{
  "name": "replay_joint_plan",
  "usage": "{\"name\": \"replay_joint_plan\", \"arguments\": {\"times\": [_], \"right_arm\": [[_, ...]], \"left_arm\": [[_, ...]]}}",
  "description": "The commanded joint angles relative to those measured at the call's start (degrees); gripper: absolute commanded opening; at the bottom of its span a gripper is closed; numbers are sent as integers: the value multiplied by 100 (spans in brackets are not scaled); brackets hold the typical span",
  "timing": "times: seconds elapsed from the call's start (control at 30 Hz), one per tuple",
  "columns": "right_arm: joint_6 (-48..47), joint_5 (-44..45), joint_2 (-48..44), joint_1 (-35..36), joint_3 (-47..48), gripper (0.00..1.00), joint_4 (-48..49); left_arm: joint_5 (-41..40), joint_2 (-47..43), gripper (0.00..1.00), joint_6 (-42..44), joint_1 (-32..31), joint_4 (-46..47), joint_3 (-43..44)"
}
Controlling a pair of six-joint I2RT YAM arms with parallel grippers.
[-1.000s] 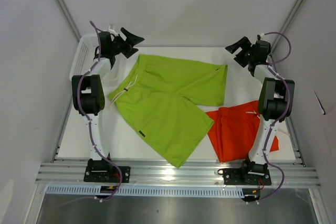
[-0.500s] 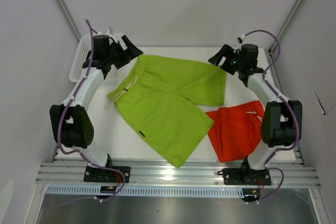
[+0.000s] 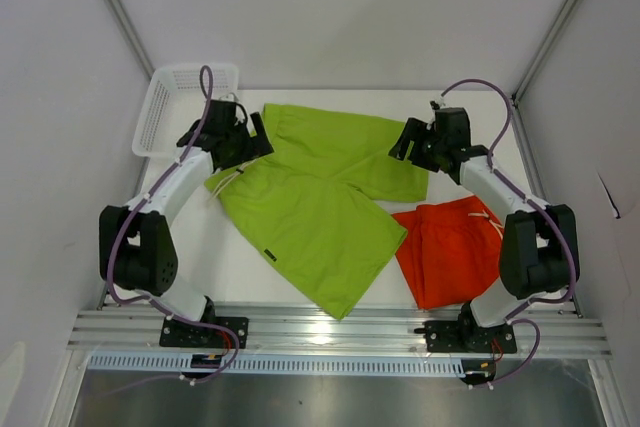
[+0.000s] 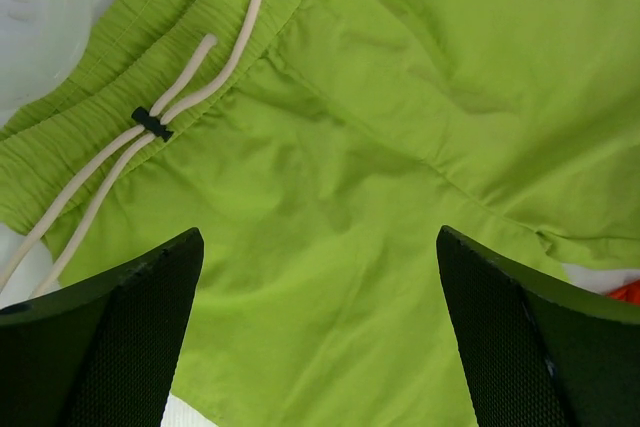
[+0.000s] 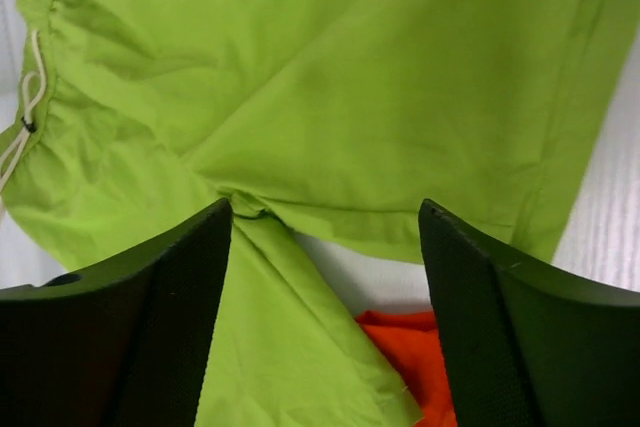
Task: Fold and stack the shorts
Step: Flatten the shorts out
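Mid-table [image 3: 240, 267], the green shorts [image 3: 320, 202] lie spread flat, waistband to the left with a white drawstring [image 4: 190, 97] loose across it. A small dark logo [image 3: 268, 253] sits on the near leg's outer edge. Orange shorts [image 3: 450, 252] lie just right of the green pair, touching its near leg. A white basket [image 3: 165, 112] stands beyond the green waistband. The left gripper [image 3: 248, 137] is over the waistband's far end, fingers wide apart, gripping nothing. The right gripper [image 3: 408, 140] is over the far leg's hem, fingers apart, gripping nothing.
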Motion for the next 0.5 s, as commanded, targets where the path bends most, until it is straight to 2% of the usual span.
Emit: {"name": "replay_joint_plan", "arguments": {"times": [0.0,0.17,0.3,0.47], "right_arm": [[110,342,82,-220,191,74,98],[427,-341,881,-984,902,76,258],[295,-554,1593,-1143,1649,75,143],[392,-809,2296,-1196,1905,75,442]], "left_arm": [[-426,-215,99,213,-29,91,-275],[-435,-118,99,230,-37,364,-512],[-549,-13,99,160,-37,584,-872],[-699,268,99,72,-37,620,-899]]}}
